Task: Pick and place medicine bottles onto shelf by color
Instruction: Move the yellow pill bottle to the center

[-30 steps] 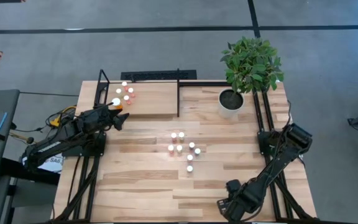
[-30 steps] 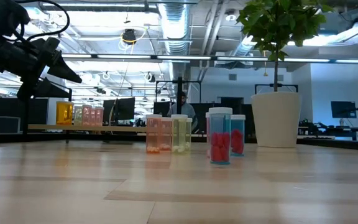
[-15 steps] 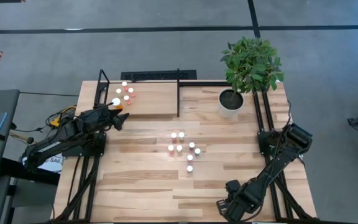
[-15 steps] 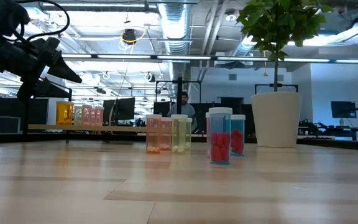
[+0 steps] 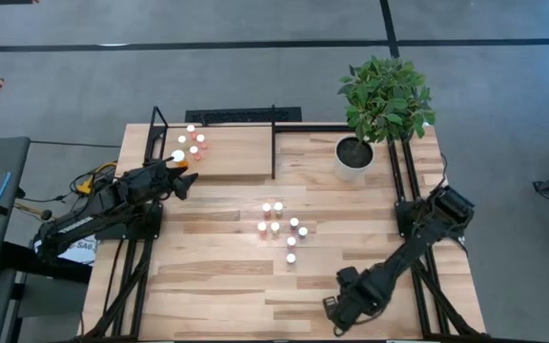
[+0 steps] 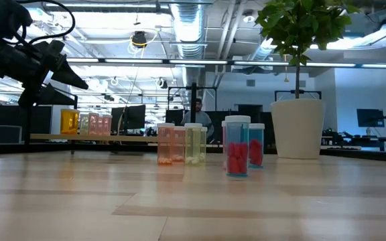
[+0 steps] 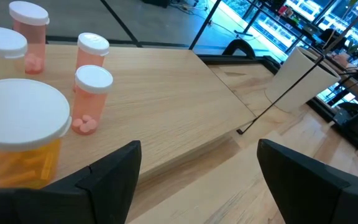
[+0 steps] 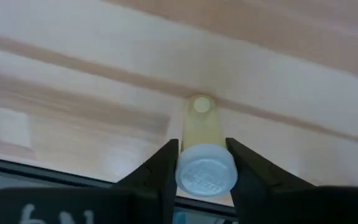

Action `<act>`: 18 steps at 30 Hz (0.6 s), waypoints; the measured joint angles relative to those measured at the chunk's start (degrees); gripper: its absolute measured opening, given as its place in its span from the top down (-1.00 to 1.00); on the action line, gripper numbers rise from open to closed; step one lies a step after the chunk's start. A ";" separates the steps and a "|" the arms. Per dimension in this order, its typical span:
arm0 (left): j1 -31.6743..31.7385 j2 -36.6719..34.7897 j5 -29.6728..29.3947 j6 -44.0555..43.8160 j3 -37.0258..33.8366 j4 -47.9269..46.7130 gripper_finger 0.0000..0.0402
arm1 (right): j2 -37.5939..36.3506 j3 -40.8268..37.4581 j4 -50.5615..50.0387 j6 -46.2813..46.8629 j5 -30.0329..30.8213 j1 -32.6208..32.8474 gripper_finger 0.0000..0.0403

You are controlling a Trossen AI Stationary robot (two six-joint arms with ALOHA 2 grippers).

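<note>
Several white-capped medicine bottles [image 5: 276,219] stand in a cluster mid-table; in the low view they show orange [image 6: 171,144], yellowish [image 6: 194,143] and red [image 6: 237,155]. More bottles [image 5: 193,141] stand on the left end of the light-wood shelf [image 5: 241,157]. My left gripper [image 7: 197,186] stands open at the shelf's left front, next to a large orange bottle [image 7: 20,134]. My right gripper [image 5: 336,307], near the table's front edge, is shut on a yellowish bottle [image 8: 201,127]. My right gripper pinches the yellowish bottle at its white cap [image 8: 205,169], one finger on each side. The fingers [image 8: 161,168] come from above, pointing down. The bottle stands upright below them; whether its base rests on the table I cannot tell.
A potted plant in a white pot [image 5: 354,158] stands at the far right. Black uprights and rods [image 5: 274,143] frame the shelf. Bare planks lie between the cluster and the front edge [image 5: 227,286].
My right gripper has moved from the near right corner toward the table's left edge and slightly away from the front edge.
</note>
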 joint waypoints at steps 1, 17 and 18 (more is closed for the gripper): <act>-0.01 0.00 0.01 -0.01 0.00 0.00 -0.54 | 0.00 0.00 -0.02 -1.12 -0.47 -0.97 0.31; 0.00 0.00 0.01 0.00 0.00 0.00 -0.54 | 0.00 0.98 -1.14 -17.59 -1.94 -20.10 0.37; -0.01 0.00 0.00 0.00 0.01 0.00 -0.54 | 0.00 0.98 -1.11 -18.28 -1.95 -21.23 0.37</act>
